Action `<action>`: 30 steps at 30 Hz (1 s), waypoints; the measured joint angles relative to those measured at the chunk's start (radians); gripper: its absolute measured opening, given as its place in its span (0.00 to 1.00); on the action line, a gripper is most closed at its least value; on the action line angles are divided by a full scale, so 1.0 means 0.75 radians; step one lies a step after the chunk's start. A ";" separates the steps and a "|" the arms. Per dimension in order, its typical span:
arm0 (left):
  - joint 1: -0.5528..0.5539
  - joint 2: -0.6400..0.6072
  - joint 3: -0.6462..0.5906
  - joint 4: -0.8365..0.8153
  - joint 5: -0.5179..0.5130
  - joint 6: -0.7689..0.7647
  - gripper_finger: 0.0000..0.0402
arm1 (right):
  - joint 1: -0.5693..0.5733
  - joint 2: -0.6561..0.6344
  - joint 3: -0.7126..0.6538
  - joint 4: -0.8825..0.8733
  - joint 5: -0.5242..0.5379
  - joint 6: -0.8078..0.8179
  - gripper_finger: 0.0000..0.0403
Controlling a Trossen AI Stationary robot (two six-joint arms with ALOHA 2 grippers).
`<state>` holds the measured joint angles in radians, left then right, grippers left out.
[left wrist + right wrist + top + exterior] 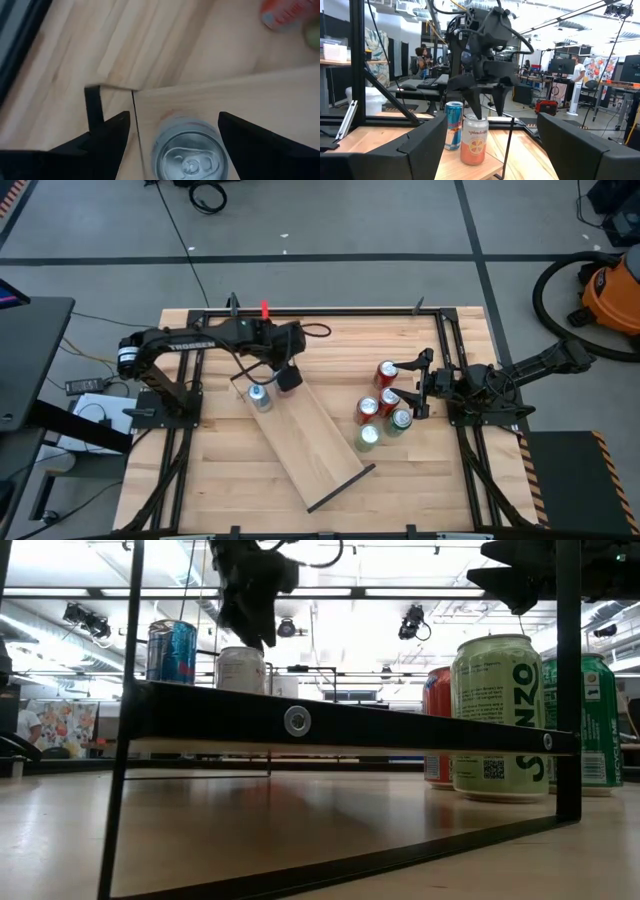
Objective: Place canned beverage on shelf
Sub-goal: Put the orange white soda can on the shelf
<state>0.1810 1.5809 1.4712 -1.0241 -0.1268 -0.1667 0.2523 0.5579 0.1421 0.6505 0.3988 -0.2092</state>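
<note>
Can set upright on the shelf's end

Our left gripper [170,137] hangs spread directly above the orange can [189,152] on the shelf [300,435]; our right gripper [418,383], also spread, waits by the remaining cans [383,412].

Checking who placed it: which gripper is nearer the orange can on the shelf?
Left. The left gripper hangs open just above the orange can on the shelf; the right gripper waits by the table cans.

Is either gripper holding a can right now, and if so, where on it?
Nothing is held. The left gripper hangs open above the peach can on the shelf, fingers apart and clear of it. The right gripper is open beside the table cans, gripping none.
</note>
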 joint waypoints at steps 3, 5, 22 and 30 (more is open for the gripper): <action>-0.002 0.000 0.027 -0.017 0.021 0.219 0.78 | 0.000 0.000 0.000 0.001 0.000 0.000 0.79; -0.002 0.000 0.029 -0.029 0.046 0.363 0.78 | 0.000 0.001 0.000 0.000 0.000 0.000 0.79; -0.003 0.004 0.029 -0.061 0.170 0.619 0.78 | 0.000 0.000 0.000 -0.013 0.000 -0.004 0.79; -0.060 0.004 0.029 -0.032 0.211 0.622 0.78 | 0.000 0.000 0.000 -0.013 0.000 -0.001 0.79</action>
<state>0.1362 1.5841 1.4933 -1.0482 0.0318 0.2996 0.2523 0.5582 0.1421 0.6408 0.3988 -0.2099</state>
